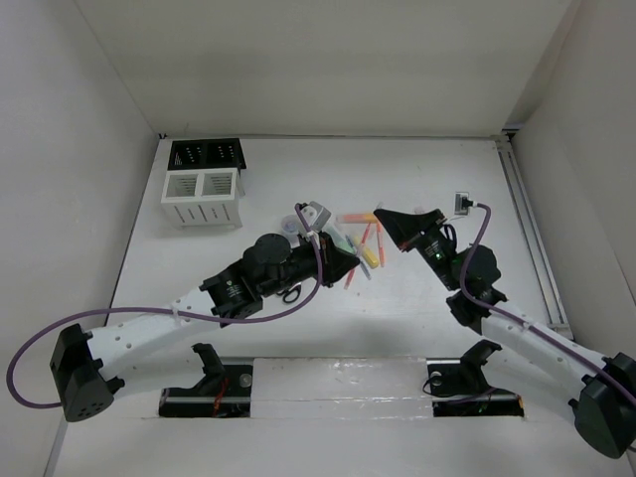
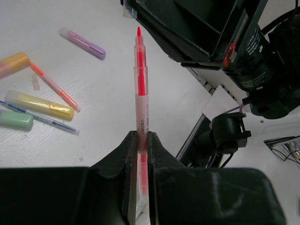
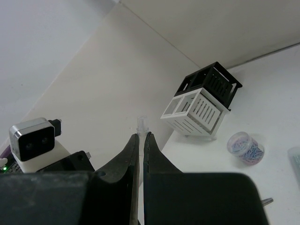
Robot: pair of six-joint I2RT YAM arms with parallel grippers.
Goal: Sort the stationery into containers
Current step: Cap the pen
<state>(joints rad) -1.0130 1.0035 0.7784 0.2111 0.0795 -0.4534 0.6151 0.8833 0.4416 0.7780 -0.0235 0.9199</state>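
Observation:
My left gripper (image 2: 140, 138) is shut on an uncapped orange-red pen (image 2: 140, 89), tip pointing at the right arm's gripper. In the top view the left gripper (image 1: 348, 262) is beside the pile of pens and markers (image 1: 363, 241). My right gripper (image 3: 141, 136) is shut on a small clear pen cap (image 3: 140, 123), held above the table; in the top view the right gripper (image 1: 380, 214) is just right of the pile. The white slatted organizer (image 1: 202, 199) and black mesh holder (image 1: 207, 154) stand at the far left. The purplish clear tub (image 3: 246, 146) stands on the table.
Loose on the table in the left wrist view lie a purple marker (image 2: 83, 43), an orange marker (image 2: 11, 63), a yellow marker (image 2: 40, 104), a green marker (image 2: 15, 120) and a thin orange pen (image 2: 54, 86). Black-handled scissors (image 1: 290, 294) lie under the left arm.

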